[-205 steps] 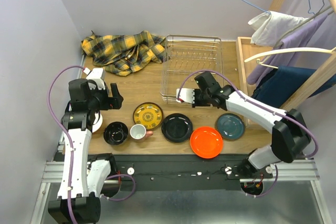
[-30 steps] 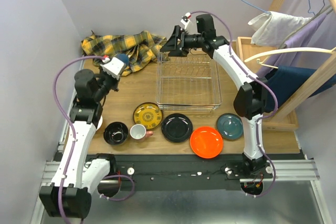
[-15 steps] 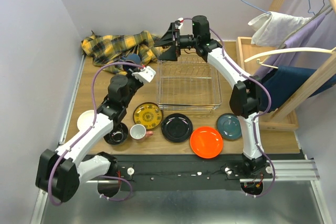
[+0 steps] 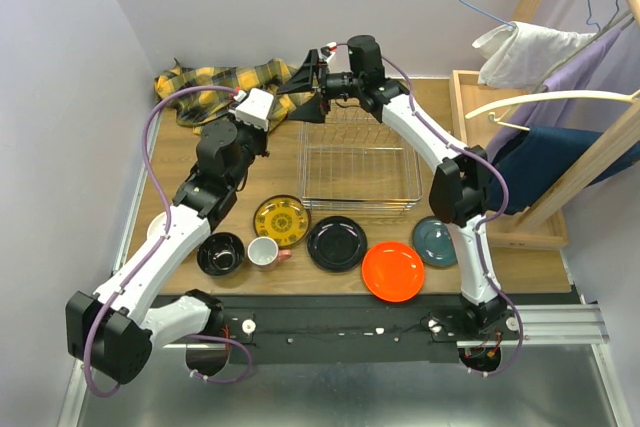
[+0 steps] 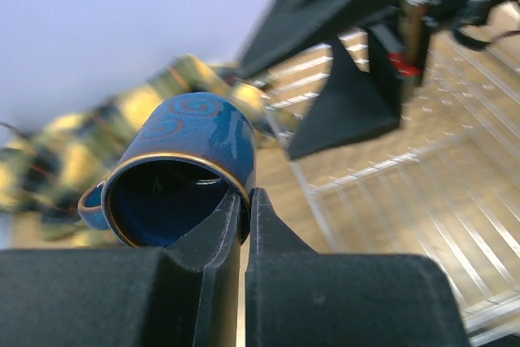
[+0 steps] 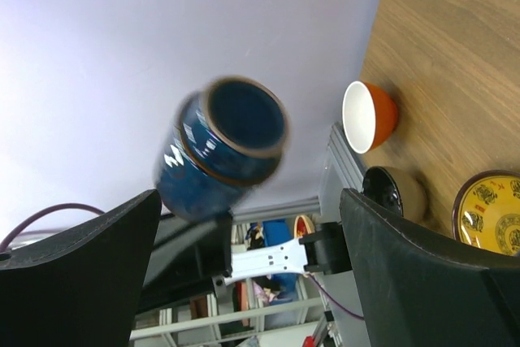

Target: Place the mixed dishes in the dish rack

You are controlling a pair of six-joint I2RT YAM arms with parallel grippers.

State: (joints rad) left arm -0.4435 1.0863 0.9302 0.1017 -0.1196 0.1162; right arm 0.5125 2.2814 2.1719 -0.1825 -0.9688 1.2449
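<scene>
The left pincer (image 5: 244,201) pinches the blue mug (image 5: 191,160) by its rim near the rack's (image 4: 360,172) far-left corner. The right pincer (image 4: 307,92) is spread, facing the mug.

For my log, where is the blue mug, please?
Left wrist view: left end effector holds the blue mug at the far-left corner of the dish rack.

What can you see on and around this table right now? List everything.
Plates: four; yellow plate, black plate, orange plate, teal plate; row near front edge.
Bowls: two; black bowl, orange bowl; front left.
White cup: one; between black bowl and yellow plate.
Blue mug: one; held in air.
Dish rack: one; silver wire; centre.
Plaid cloth: one; yellow-black; far left.
Wooden tray: one; right of rack.
Hung clothes: several; far right.
Left gripper: shut on mug rim.
Right gripper: open, above rack's far corner.
</scene>
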